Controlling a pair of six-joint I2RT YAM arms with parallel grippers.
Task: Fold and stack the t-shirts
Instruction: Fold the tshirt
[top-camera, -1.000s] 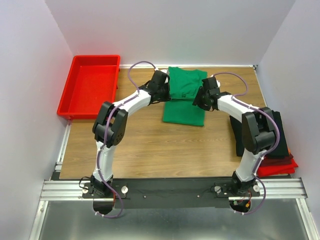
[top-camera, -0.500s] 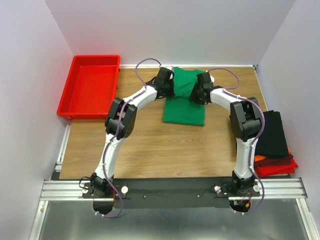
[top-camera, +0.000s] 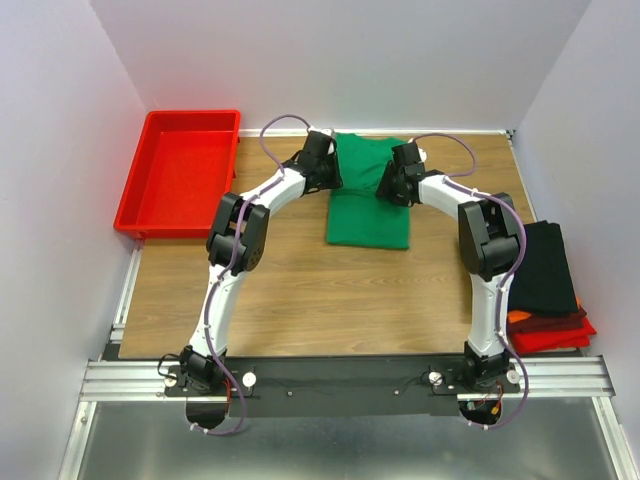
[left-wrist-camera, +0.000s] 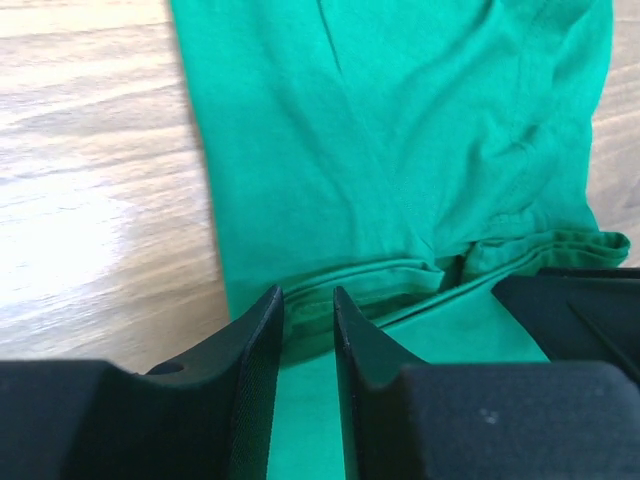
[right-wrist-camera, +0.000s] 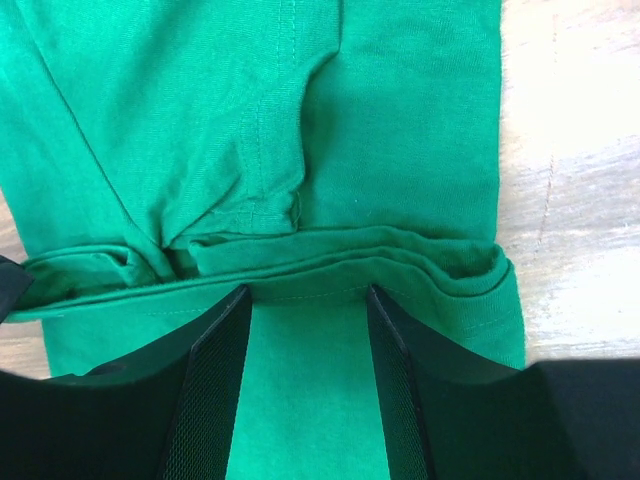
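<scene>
**Green shirt (top-camera: 368, 200) folded near the back wall**

It lies mid-table (top-camera: 300, 290), with bare wood in front. The left gripper (left-wrist-camera: 308, 292) has its jaws narrowly apart over the folded hem, gripping nothing. The right gripper (right-wrist-camera: 308, 290) has its jaws wide, also empty. Only the top view shows the tray (top-camera: 133, 222) far left and the stack (top-camera: 545, 275) at the right edge.

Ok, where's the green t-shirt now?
Top view: the green t-shirt lies far-centre on the table, between the left tool and right tool, right of the red tray.

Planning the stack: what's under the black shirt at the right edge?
An orange edge and a red shirt stick out beneath the black shirt; a dark maroon shirt shows between them.
</scene>
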